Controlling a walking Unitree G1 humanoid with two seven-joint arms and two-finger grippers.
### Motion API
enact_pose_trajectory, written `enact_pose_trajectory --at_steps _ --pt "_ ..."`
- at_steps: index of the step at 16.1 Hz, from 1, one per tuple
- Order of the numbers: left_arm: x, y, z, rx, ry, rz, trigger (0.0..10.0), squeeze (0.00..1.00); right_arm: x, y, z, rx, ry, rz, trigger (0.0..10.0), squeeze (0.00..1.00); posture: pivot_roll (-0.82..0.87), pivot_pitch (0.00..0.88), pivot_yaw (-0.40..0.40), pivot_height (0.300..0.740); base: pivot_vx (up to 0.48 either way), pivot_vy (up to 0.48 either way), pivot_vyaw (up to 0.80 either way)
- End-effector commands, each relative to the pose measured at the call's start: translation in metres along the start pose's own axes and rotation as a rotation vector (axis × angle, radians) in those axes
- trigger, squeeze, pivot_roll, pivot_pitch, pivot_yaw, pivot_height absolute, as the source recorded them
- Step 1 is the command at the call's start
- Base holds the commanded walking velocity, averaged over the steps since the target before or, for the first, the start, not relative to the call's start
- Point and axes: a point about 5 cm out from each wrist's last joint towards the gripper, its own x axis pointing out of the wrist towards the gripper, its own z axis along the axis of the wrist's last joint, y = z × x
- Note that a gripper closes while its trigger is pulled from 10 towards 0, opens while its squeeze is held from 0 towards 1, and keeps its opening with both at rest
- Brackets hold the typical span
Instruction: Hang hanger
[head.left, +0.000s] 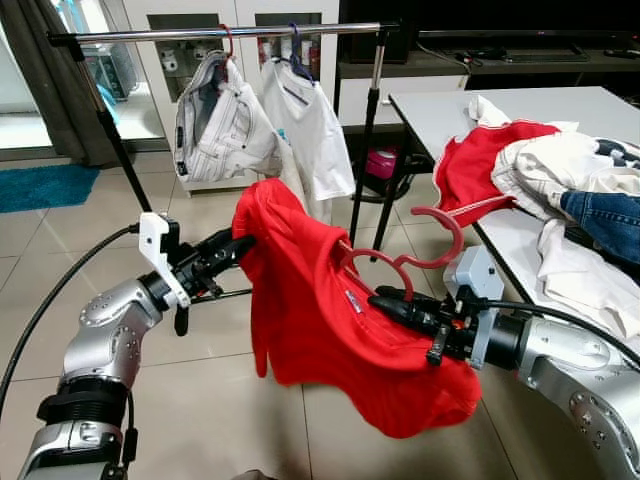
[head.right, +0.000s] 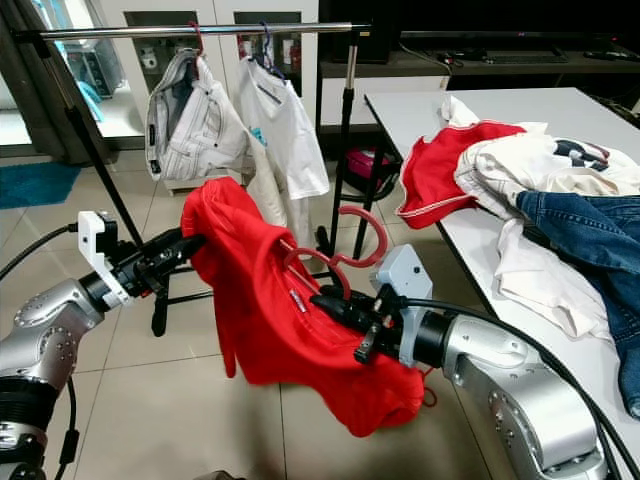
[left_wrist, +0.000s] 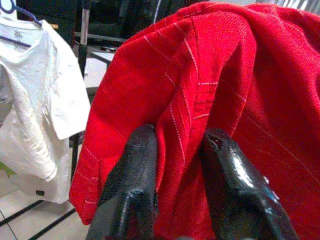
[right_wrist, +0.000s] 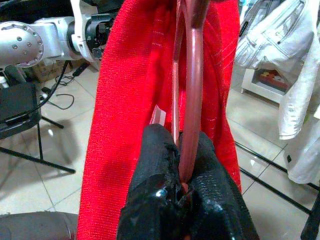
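Note:
A red shirt (head.left: 320, 320) hangs on a pink-red hanger (head.left: 430, 245) held in the air between my two arms. My left gripper (head.left: 238, 248) is shut on the shirt's shoulder fold (left_wrist: 182, 125), its black fingers (left_wrist: 135, 185) pinching the cloth. My right gripper (head.left: 385, 302) is shut on the hanger's bar (right_wrist: 189, 125) at the collar, with the hook (head.right: 365, 235) curling up and away from it. The silver clothes rail (head.left: 230, 33) runs across the back, above and beyond the shirt.
A pair of white jeans (head.left: 222, 125) and a white shirt (head.left: 305, 120) hang on the rail. The rack's black legs (head.left: 365, 140) stand behind the red shirt. A white table (head.left: 450, 115) at the right carries a pile of clothes (head.left: 560, 180). Tiled floor lies below.

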Motion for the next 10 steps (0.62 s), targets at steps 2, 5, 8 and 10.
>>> enact_pose_trajectory --at_steps 2,5,8,10 --pt "-0.0009 0.0042 0.0063 0.013 -0.009 -0.001 0.0 0.0 -0.0003 -0.0006 0.0027 -0.016 -0.007 0.0 10.0 0.0 -0.18 0.0 0.032 0.74 0.0 0.0 0.0" --pt "0.0001 0.0041 0.0072 0.009 -0.009 -0.011 0.0 0.0 0.0 -0.0004 0.0019 -0.017 -0.003 0.0 10.0 0.0 -0.18 0.0 0.033 0.74 0.0 0.0 0.0" --pt "-0.0004 0.0046 0.011 0.014 -0.02 -0.019 0.0 0.0 0.0002 -0.0011 0.0006 -0.016 0.003 -0.01 10.0 0.0 -0.18 0.0 0.034 0.74 0.0 0.0 0.0" --pt "-0.0012 0.0034 0.0144 0.019 -0.036 -0.026 0.0 0.0 0.0008 -0.0075 -0.005 -0.01 0.039 -0.073 10.0 0.0 -0.18 0.0 0.034 0.74 0.0 0.0 0.0"
